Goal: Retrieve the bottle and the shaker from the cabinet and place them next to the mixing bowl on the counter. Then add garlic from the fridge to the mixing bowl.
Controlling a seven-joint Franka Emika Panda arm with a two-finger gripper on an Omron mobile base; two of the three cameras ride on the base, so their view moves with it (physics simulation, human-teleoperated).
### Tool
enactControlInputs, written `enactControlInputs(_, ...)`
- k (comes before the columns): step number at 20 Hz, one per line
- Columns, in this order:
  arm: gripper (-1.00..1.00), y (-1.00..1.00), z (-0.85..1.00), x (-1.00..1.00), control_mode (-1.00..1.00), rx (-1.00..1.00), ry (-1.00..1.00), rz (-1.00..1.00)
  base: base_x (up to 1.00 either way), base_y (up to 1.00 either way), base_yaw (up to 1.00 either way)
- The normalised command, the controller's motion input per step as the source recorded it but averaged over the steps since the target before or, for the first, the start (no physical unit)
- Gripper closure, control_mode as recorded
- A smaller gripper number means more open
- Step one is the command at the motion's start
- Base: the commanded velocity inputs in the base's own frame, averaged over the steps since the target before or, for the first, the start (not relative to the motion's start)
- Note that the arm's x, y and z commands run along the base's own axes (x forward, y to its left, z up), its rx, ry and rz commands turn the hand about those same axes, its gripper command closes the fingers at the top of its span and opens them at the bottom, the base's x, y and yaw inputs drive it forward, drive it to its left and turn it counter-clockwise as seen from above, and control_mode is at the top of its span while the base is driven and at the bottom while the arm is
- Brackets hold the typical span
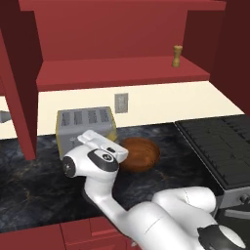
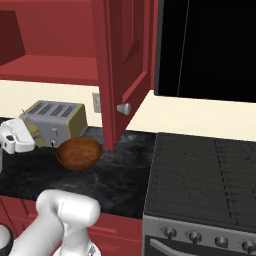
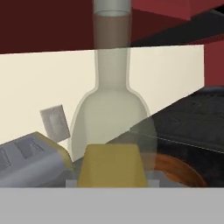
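A clear glass bottle (image 3: 112, 109) with a yellow label stands upright right in front of the hand camera, and my gripper (image 3: 112, 181) is shut on its lower body. My hand (image 1: 95, 140) hovers over the counter between the toaster and the brown wooden mixing bowl (image 1: 140, 153), which also shows in the right base view (image 2: 78, 152) and behind the bottle (image 3: 181, 171). The tan shaker (image 1: 177, 55) stands on the open cabinet's shelf at its right end. The garlic and the fridge are out of view.
A silver and yellow toaster (image 1: 86, 127) sits against the wall left of the bowl. A black stove (image 2: 205, 175) takes up the counter's right side. Red cabinet doors (image 2: 125, 65) hang open above the counter. A wall outlet (image 1: 121, 103) is behind the bowl.
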Motion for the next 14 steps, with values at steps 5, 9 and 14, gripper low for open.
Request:
enactControlInputs(5, 1.0, 0.27, -0.62, 0.32, -1.0, 0.0, 0.05, 0.0, 0.0, 0.0, 0.0)
enactControlInputs(9, 1.0, 0.17, -0.57, 0.23, -1.0, 0.0, 0.06, -0.01, 0.0, 0.0, 0.0)
enactControlInputs(14, 1.0, 0.0, -0.47, 0.24, -1.0, 0.0, 0.04, 0.0, 0.0, 0.0, 0.0)
